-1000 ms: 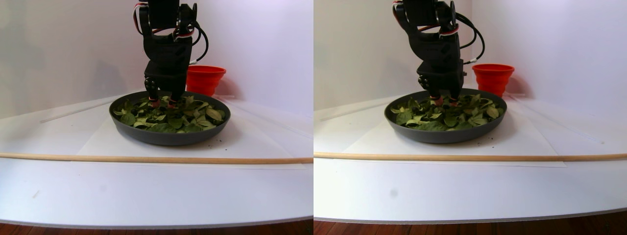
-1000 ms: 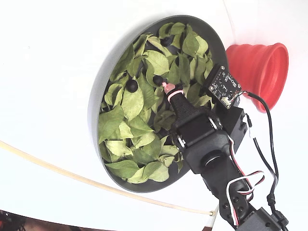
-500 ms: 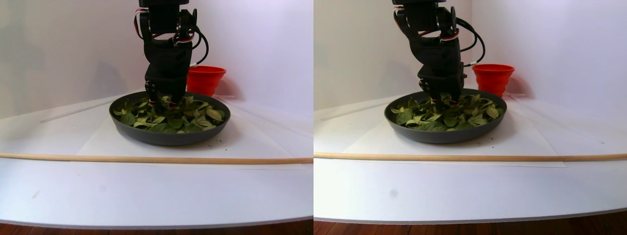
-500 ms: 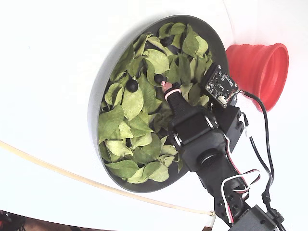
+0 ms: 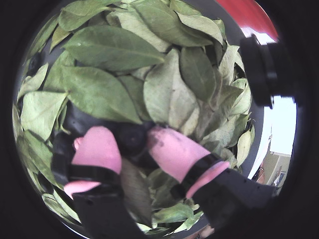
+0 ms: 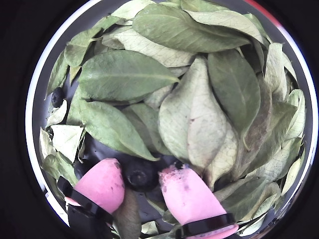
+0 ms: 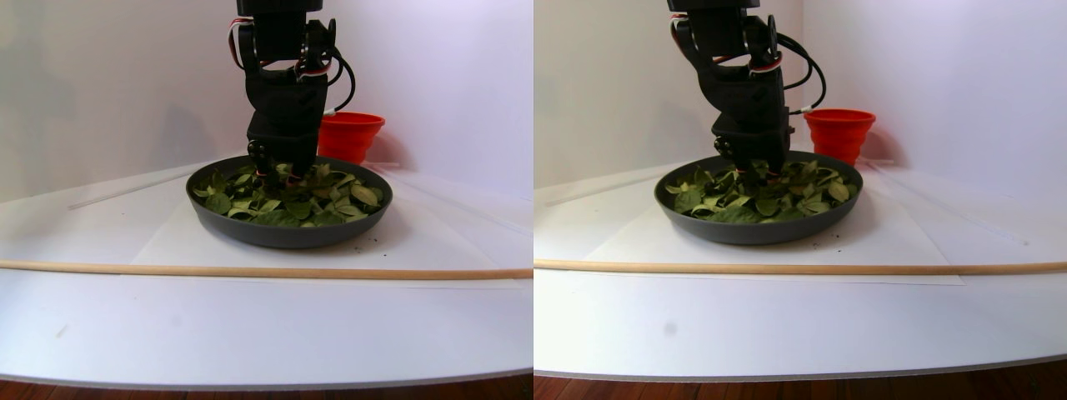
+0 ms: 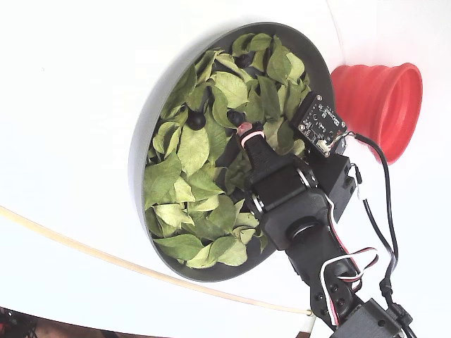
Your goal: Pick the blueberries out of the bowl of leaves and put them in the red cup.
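The dark grey bowl (image 8: 139, 144) (image 7: 283, 235) is full of green leaves (image 8: 190, 151) (image 6: 124, 74) (image 5: 109, 47). My gripper (image 6: 141, 180) (image 5: 132, 144) (image 8: 243, 128) (image 7: 279, 172) reaches down into the leaves near the bowl's far side. Both pink fingertips (image 6: 102, 181) press against one dark blueberry (image 6: 141, 173) (image 5: 132, 138), which still lies low among the leaves. Another blueberry (image 6: 57, 96) (image 8: 196, 120) lies farther off by the rim. The red cup (image 8: 380, 105) (image 7: 350, 135) stands just outside the bowl, behind it in the stereo pair view.
A thin wooden rod (image 7: 250, 271) (image 8: 106, 257) lies across the white table in front of the bowl. White walls stand close behind the bowl and cup. A small circuit board (image 8: 322, 127) and cables hang off the gripper's side, toward the cup.
The gripper has sunk lower into the leaves; its pink tips, visible above them a second ago, still show among them. Bowl and cup have not moved.
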Tool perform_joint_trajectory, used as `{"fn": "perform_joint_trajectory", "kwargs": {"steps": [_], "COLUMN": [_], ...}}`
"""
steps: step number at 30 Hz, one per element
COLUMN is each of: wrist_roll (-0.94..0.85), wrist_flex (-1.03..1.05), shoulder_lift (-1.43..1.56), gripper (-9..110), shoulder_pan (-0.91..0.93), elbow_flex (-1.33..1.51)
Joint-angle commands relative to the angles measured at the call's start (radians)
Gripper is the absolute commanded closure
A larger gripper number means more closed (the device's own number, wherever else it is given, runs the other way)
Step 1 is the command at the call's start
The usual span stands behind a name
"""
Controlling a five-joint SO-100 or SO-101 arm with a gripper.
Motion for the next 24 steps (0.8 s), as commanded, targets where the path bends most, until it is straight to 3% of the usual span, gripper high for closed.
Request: {"fn": "perform_joint_trajectory", "kwargs": {"steps": [1,24], "wrist_roll": [-0.012,-0.055], "wrist_flex": [-0.011,0.021], "shoulder_lift": [0.000,0.114], "gripper": [90,92], "shoulder_pan": [0.017,0.034], "elbow_flex": [-0.025,-0.006]}}
